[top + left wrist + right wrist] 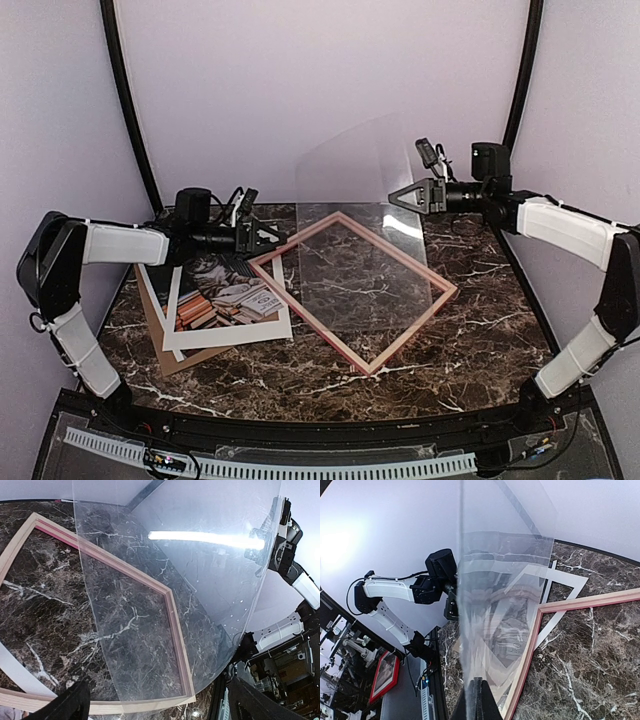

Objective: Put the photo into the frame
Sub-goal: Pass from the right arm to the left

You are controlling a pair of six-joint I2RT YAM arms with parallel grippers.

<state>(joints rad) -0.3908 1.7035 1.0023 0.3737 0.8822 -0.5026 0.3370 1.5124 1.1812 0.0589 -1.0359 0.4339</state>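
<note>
At the left, the brown backing board [153, 312] lay flat on the dark brown marble table with white veins [480, 330]. On the board lay the white mat with a cut-out window [232, 334]. The photo [226, 297], a paper print of a grey tabby cat with stacked orange-brown books, lay under that mat and showed through its window. It was outside the frame, just left of the frame's left corner.

The left gripper [264, 238] hovered over the far end of the print, close to that corner. Its two black fingers [70, 706] stood wide apart with nothing between them.

In the middle, the large thin wooden picture frame, pale wood on its face with pink sides [310, 317], lay flat and turned like a diamond. The marble showed through its opening.

A clear rectangular plastic sheet [362, 170] stood tilted over the frame. Its lower part lay across the opening and its upper part rose against the pale back wall. Whether its lower edge rested on the frame's rail I could not tell.

At the right, the right gripper [405, 196] reached in from the far right. Its jaws were clamped on the raised right edge of the clear sheet, and the wrist view showed the fingers [476, 700] pinched together on it.
</note>
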